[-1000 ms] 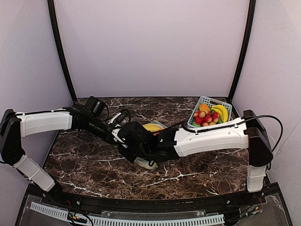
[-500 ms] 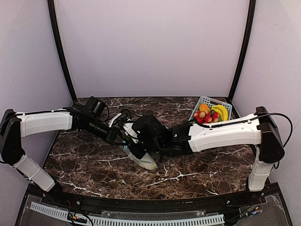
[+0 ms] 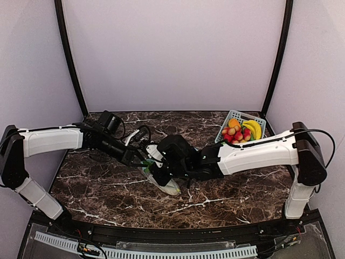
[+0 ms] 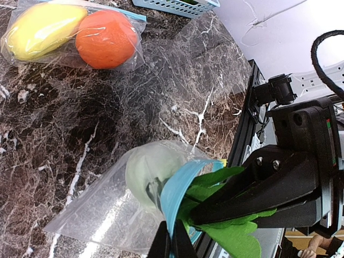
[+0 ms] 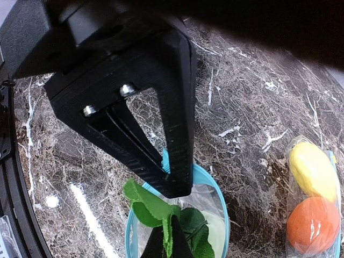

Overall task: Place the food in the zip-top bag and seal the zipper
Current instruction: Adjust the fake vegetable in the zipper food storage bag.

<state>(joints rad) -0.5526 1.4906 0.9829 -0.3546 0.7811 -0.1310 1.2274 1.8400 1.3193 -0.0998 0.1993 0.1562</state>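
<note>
1. Left gripper (image 4: 171, 243) is closed, pinching the blue zipper strip (image 4: 180, 185) at the mouth of the zip-top bag (image 4: 102, 209).
2. Right gripper (image 5: 165, 244) is closed too, with a green leaf between its tips. Can't tell if it also has the bag rim.
3. The two grippers meet tip to tip at the bag mouth, near the table (image 3: 108, 189) centre, left arm coming from the left and right arm from the right.
4. The zip-top bag lies flat on the marble with its mouth lifted toward the grippers. The zipper is not closed where the leaves pass through.
5. White oblong (image 4: 148, 172) is inside this bag, just behind the mouth.
6. Green leaves (image 4: 231, 234) stick out of the mouth, over the blue strip. They look like felt.
7. Second bag (image 4: 135, 56) lies flat on the table, well apart from the first, holding the yellow oblong (image 4: 43, 29) and orange-red ball (image 4: 105, 38) touching side by side. Can't tell if it's sealed.
8. In the top view the right arm hides this second bag.
9. Basket (image 4: 177, 5), light blue, sits at the far right corner of the table with more toy fruit in it: bananas, red pieces and an orange one.
</note>
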